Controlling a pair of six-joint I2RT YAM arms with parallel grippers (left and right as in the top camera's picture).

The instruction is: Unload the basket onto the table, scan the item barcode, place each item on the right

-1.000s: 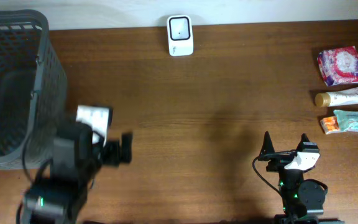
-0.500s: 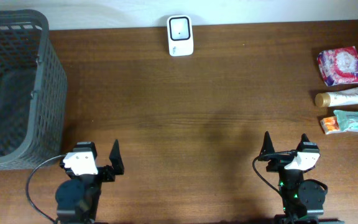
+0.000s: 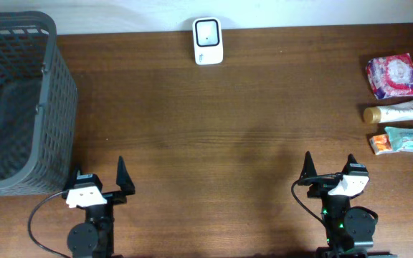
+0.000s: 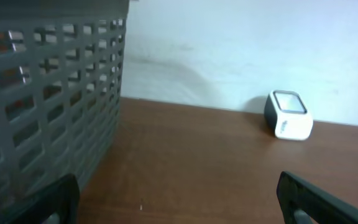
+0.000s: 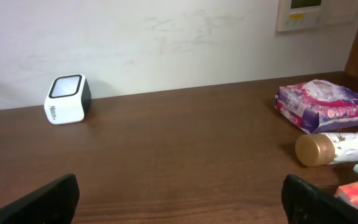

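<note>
The white barcode scanner [image 3: 207,41] stands at the table's far edge, and also appears in both wrist views [image 4: 288,116] [image 5: 68,99]. Three items lie at the far right: a pink and purple pack [image 3: 391,76] [image 5: 325,104], a tube with a gold cap [image 3: 399,112] [image 5: 328,148] and a teal and orange packet [image 3: 403,140]. My left gripper [image 3: 99,179] [image 4: 179,199] is open and holds nothing at the front left. My right gripper [image 3: 328,168] [image 5: 179,199] is open and holds nothing at the front right, well short of the items.
A tall grey mesh basket [image 3: 20,107] fills the left side, and its wall [image 4: 48,106] rises close to my left gripper. Behind the table runs a white wall.
My left arm has drawn back from beside the basket to the front edge and settled there. The right arm has not moved.
</note>
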